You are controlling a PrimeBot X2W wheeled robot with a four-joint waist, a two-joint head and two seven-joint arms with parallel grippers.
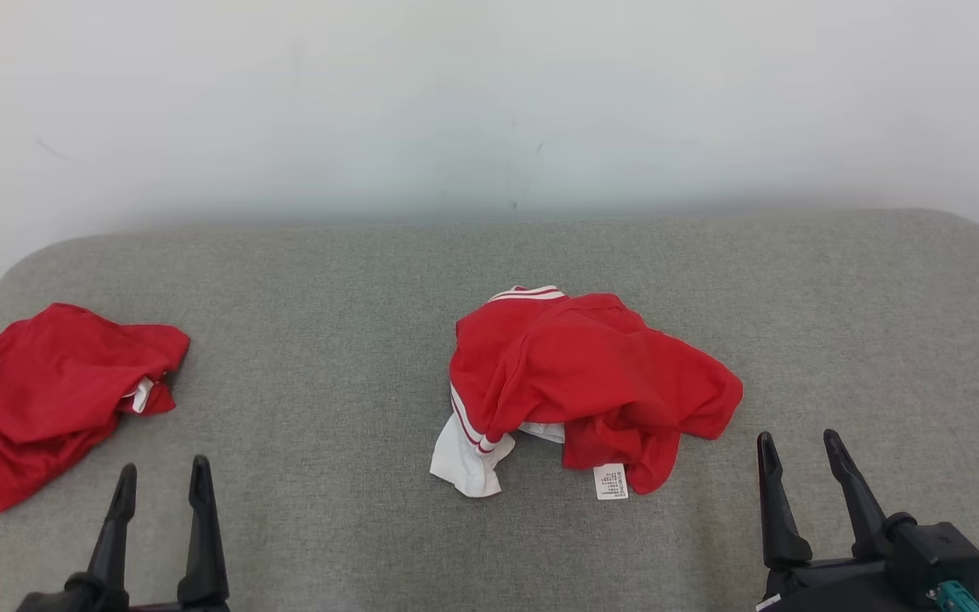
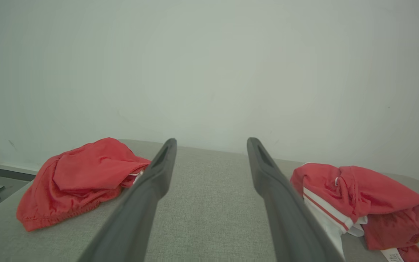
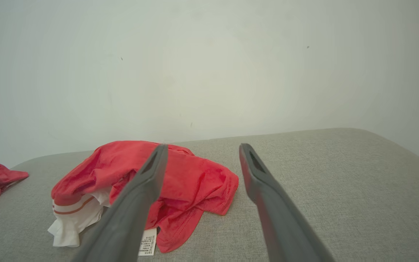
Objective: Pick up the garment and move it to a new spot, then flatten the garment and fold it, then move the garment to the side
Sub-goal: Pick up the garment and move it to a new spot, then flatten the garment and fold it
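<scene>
At centre: garment crumpled (cushion open around) | left hand, right hand — spread, empty

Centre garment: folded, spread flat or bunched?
Bunched. The red garment lies in a rumpled heap on the grey surface, a white striped part and the care label poking out at its near edge.

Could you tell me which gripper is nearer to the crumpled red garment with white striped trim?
Right. The right gripper sits just off the right edge of the red garment with white striped trim; the left gripper is well to its left.
</scene>
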